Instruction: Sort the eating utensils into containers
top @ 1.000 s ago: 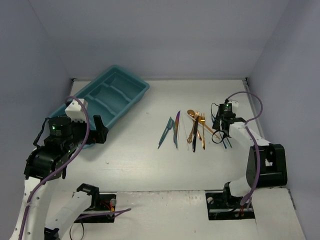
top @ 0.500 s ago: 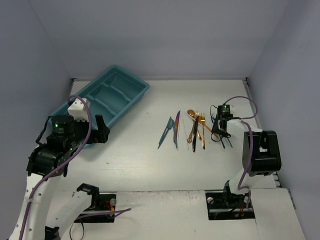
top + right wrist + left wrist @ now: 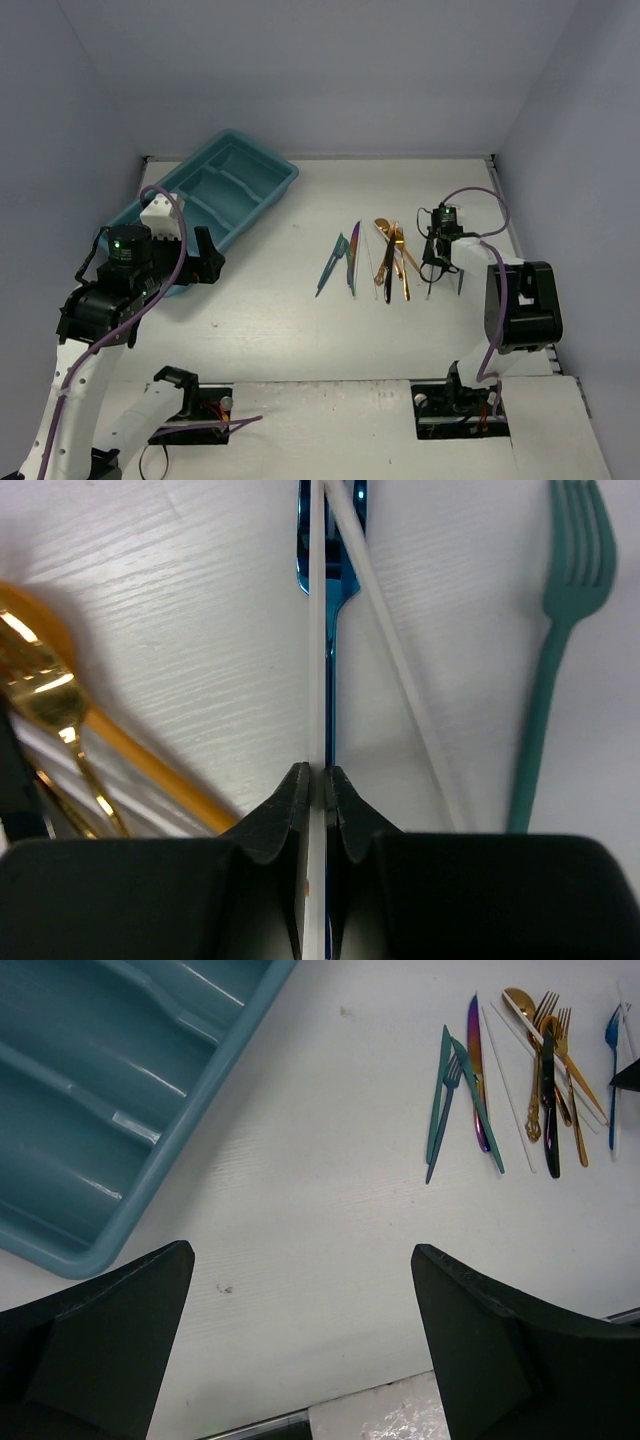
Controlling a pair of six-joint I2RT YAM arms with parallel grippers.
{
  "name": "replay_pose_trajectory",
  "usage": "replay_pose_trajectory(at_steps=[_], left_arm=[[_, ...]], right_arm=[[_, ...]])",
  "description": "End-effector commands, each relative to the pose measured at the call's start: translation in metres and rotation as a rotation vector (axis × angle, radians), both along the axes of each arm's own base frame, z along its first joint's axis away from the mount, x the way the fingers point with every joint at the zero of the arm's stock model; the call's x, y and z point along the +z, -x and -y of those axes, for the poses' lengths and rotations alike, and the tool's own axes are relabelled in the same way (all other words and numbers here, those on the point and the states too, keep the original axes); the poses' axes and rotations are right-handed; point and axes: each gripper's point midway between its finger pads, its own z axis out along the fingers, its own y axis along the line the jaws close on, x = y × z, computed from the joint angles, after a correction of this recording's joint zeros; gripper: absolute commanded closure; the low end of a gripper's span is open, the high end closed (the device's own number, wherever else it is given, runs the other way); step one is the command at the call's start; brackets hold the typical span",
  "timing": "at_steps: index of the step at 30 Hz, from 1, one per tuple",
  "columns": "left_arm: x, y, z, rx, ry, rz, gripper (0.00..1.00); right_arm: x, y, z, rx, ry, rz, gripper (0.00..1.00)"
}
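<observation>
Right jaws: clamped on thin white straight stick [image 3: 317, 630], over shiny blue utensil [image 3: 331, 660].
Left jaws: wide apart above white worktop [image 3: 300, 1190], near teal plastic cutlery tray [image 3: 60, 1060].

White table [image 3: 280, 310] before me. Teal tray [image 3: 272, 200] far left, set diagonally. Utensils [image 3: 388, 262] in a row mid-right: teal, purple, gold, black, blue. A thin white stick [image 3: 316, 630] lies among them.

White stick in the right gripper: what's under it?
A shiny blue utensil lies directly under the white stick, along it. The stick and the right gripper cover its middle and lower handle, so its type is unclear.
</observation>
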Motion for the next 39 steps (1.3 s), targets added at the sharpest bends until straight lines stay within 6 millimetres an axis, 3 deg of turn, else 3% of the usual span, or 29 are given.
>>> replay_pose_trajectory(at_steps=[1, 8, 14, 21, 24, 30, 34, 39], left_arm=[[0.034, -0.007, 0.013, -0.027, 0.077, 0.085, 0.11], [0.047, -0.007, 0.035, -0.091, 0.193, 0.079, 0.11], [0.060, -0.016, 0.058, -0.150, 0.321, 0.099, 0.11], [0.063, -0.032, 0.103, -0.223, 0.457, 0.084, 0.15], [0.060, -0.040, 0.136, -0.275, 0.444, 0.087, 0.15], [0.040, -0.044, 0.188, -0.356, 0.382, 0.046, 0.22], [0.031, -0.048, 0.206, -0.373, 0.374, 0.028, 0.23], [0.020, -0.053, 0.226, -0.389, 0.372, 0.014, 0.25]], right_arm=[[0.069, -0.028, -0.024, 0.075, 0.015, 0.199, 1.00], [0.151, -0.025, -0.091, 0.213, -0.130, 0.402, 1.00], [0.188, -0.007, -0.135, 0.286, -0.323, 0.456, 1.00], [0.255, 0.008, -0.211, 0.367, -0.499, 0.579, 1.00], [0.275, 0.013, -0.233, 0.379, -0.574, 0.612, 1.00], [0.291, 0.022, -0.266, 0.399, -0.694, 0.613, 1.00], [0.297, 0.033, -0.287, 0.421, -0.758, 0.611, 1.00], [0.301, 0.040, -0.298, 0.423, -0.796, 0.617, 1.00]])
